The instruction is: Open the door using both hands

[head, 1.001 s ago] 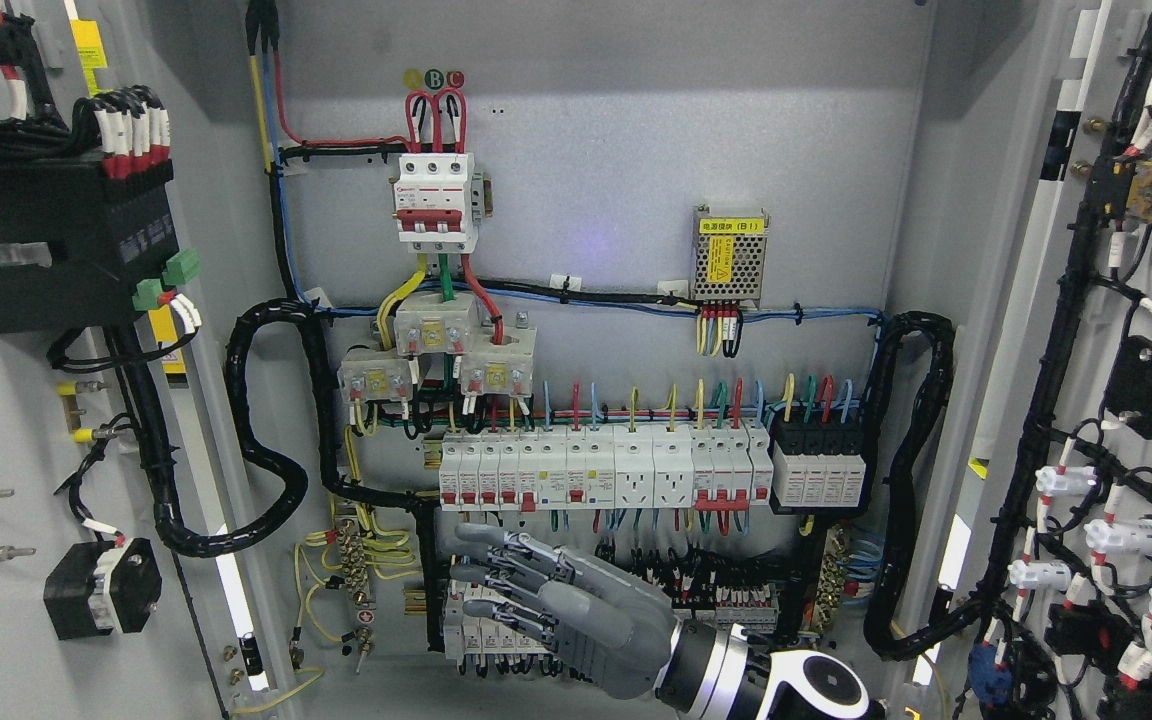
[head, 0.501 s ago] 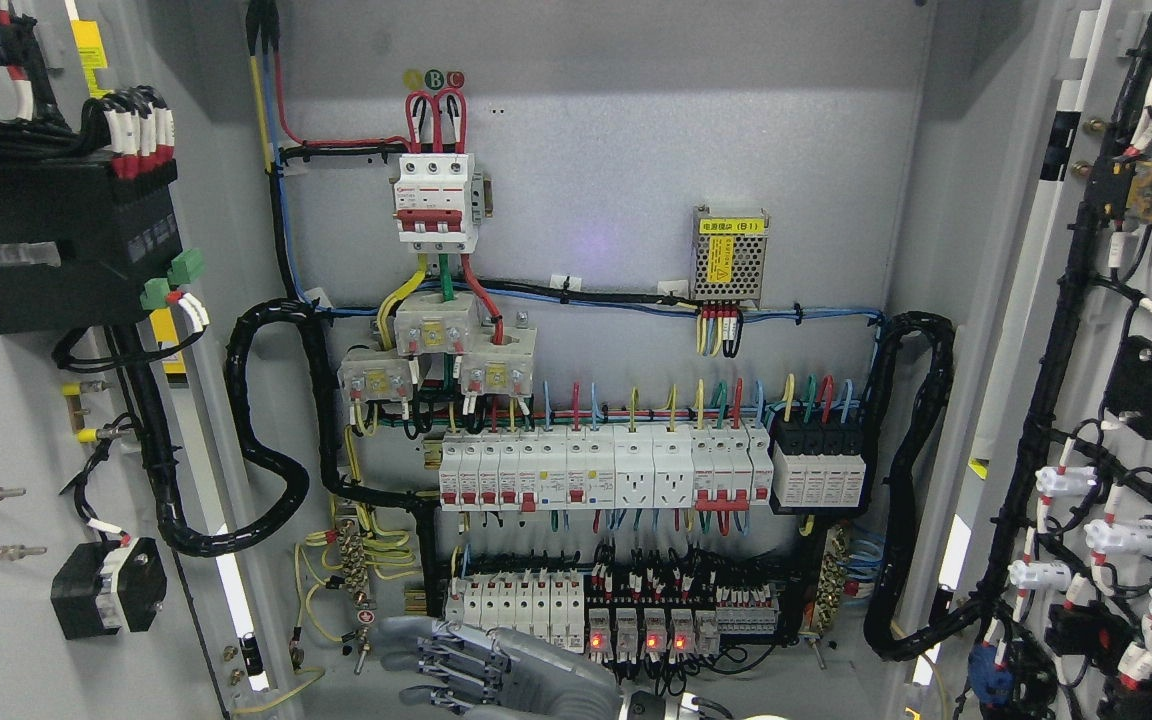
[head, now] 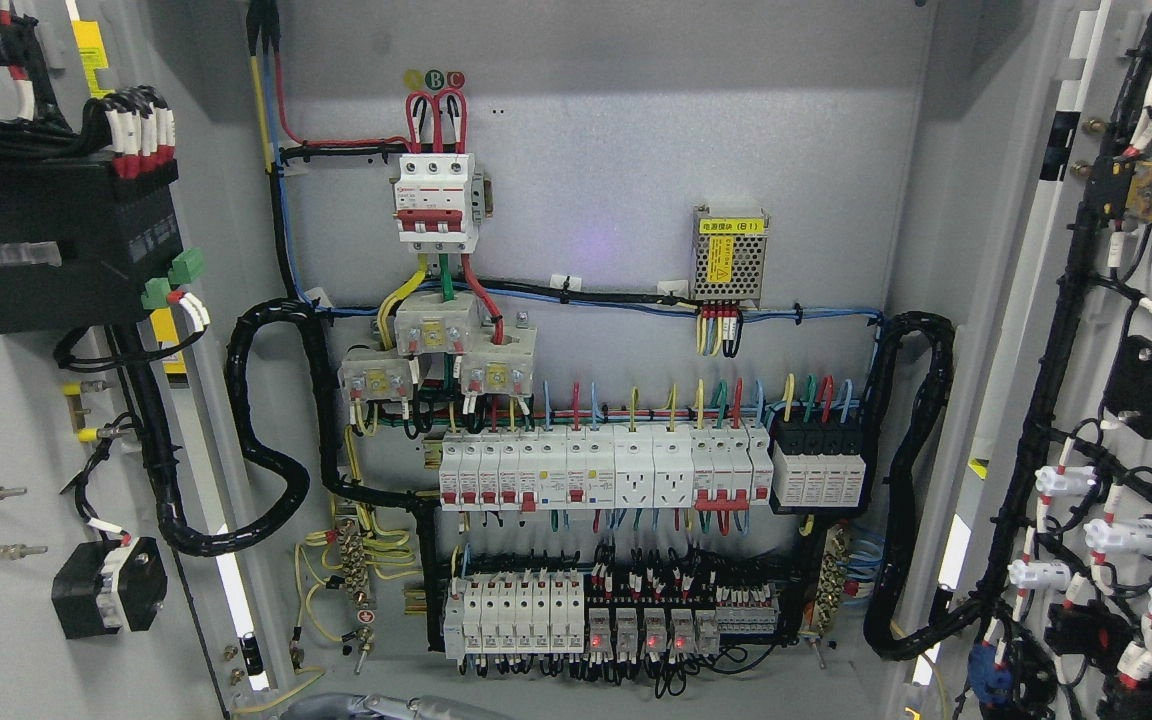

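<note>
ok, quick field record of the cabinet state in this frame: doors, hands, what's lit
left door: open, swung to the picture's left
right door: open, swung to the picture's right
main breaker: top of back panel, red levers
breaker row: mid panel
relay row: bottom, three red lights on
power supply: upper right of panel, yellow label
hand: grey sliver at bottom edge, side unclear

Grey metal back panel (head: 616, 150), evenly lit; faint violet light spot (head: 591, 243) near centre.
</note>
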Robot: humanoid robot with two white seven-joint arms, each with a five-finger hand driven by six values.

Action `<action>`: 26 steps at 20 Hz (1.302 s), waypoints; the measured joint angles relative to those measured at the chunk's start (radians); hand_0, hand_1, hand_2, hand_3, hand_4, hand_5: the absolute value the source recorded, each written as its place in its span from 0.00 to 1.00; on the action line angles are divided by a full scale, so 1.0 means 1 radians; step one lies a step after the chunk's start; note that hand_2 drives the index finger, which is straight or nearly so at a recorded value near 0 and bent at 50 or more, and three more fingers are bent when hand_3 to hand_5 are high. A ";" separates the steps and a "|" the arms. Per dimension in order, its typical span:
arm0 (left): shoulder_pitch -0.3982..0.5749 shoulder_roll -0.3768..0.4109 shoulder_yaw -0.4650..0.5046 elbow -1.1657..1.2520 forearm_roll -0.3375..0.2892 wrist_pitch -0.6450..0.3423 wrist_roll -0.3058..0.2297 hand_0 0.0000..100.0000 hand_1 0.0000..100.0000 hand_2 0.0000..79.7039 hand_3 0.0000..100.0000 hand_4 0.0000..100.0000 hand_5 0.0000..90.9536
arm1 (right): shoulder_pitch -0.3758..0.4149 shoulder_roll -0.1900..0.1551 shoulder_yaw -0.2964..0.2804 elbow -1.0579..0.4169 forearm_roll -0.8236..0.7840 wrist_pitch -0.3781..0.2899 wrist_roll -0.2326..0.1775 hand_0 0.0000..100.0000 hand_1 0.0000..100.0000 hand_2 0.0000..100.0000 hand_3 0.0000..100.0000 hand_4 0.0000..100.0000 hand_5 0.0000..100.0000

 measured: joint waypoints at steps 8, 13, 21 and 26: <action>0.000 0.000 0.000 0.000 0.000 0.000 0.000 0.12 0.56 0.00 0.00 0.00 0.00 | 0.001 0.048 0.072 0.009 0.005 -0.009 -0.058 0.00 0.50 0.04 0.00 0.00 0.00; 0.000 0.000 0.000 0.000 0.000 0.000 0.000 0.12 0.56 0.00 0.00 0.00 0.00 | -0.001 0.066 0.104 0.014 0.006 -0.009 -0.074 0.00 0.50 0.04 0.00 0.00 0.00; 0.000 0.000 0.000 0.000 0.000 0.000 0.000 0.12 0.56 0.00 0.00 0.00 0.00 | -0.013 0.083 0.147 0.019 0.005 -0.009 -0.133 0.00 0.50 0.04 0.00 0.00 0.00; 0.000 0.000 0.000 0.000 0.000 0.000 0.000 0.12 0.56 0.00 0.00 0.00 0.00 | -0.027 0.090 0.181 0.018 0.005 -0.011 -0.140 0.00 0.50 0.04 0.00 0.00 0.00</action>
